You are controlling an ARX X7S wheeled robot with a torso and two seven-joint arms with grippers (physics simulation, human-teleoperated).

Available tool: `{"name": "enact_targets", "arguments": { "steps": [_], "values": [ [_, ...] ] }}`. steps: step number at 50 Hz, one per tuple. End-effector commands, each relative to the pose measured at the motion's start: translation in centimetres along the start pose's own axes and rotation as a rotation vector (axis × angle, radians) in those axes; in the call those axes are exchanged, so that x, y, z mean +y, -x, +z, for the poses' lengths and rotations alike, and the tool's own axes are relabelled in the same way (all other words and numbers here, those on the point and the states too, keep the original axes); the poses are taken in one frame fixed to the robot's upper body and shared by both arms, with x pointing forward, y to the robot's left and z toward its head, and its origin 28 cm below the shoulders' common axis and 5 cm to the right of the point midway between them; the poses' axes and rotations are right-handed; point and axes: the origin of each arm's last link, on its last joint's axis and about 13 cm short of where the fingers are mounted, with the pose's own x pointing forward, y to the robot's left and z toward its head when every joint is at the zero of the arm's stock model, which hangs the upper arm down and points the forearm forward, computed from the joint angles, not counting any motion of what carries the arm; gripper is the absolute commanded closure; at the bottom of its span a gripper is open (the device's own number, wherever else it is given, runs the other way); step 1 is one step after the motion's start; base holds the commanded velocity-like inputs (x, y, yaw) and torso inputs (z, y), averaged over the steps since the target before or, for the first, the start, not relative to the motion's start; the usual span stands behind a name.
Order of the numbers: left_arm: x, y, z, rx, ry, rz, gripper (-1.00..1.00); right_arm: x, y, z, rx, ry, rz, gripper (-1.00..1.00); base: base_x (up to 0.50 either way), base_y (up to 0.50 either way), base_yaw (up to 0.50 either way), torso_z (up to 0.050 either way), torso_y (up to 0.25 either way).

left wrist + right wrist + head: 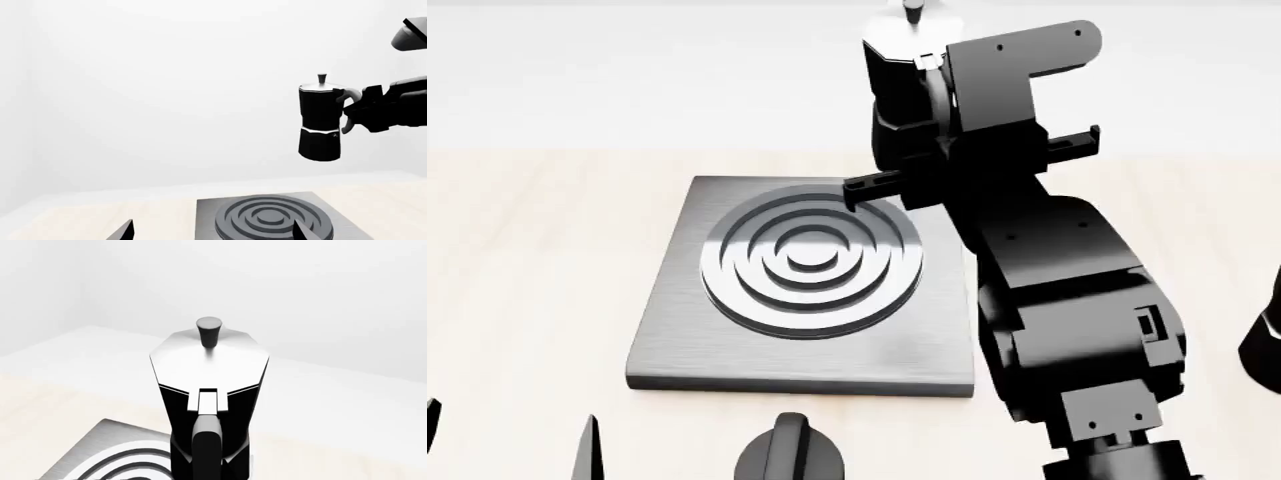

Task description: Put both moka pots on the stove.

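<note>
One moka pot point(894, 75), black and faceted with a silver lid and knob, hangs in the air above the far right edge of the stove point(681, 345). My right gripper point(932, 125) is shut on its curved handle. The left wrist view shows the pot point(319, 125) well above the burner rings point(270, 216), with the right gripper point(363, 109) on the handle. The right wrist view shows the pot point(208, 390) from above and the stove point(100, 450) below it. My left gripper point(507, 440) is open and empty at the near left, low in front of the stove. The second moka pot is not clearly in view.
A squat black dial knob point(790, 452) sits on the light wooden table point(534, 250) just in front of the stove. A black shape point(1264, 350) is cut off by the right edge of the head view; I cannot tell what it is. A white wall stands behind the table.
</note>
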Motion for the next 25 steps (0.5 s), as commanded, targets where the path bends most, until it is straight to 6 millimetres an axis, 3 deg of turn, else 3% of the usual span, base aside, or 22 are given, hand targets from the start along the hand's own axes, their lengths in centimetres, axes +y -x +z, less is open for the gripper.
{"name": "enact_targets", "arguments": {
  "steps": [1,13,25],
  "values": [
    [0.1,0.0,-0.1,0.003,-0.001,0.003,-1.00,1.5,-2.6,0.1,-0.007,0.029,0.014,1.00,0.00,0.00,0.00,0.000,0.000],
    [0.1,0.0,-0.3,0.010,0.001,0.002,-1.00,3.7,-3.0,0.5,-0.023,0.013,0.076,1.00,0.00,0.00,0.00,0.000,0.002],
    [0.2,-0.1,-0.3,0.011,0.000,0.007,-1.00,5.6,-3.5,-0.8,-0.012,0.000,0.118,1.00,0.00,0.00,0.00,0.000,0.001]
  ]
}}
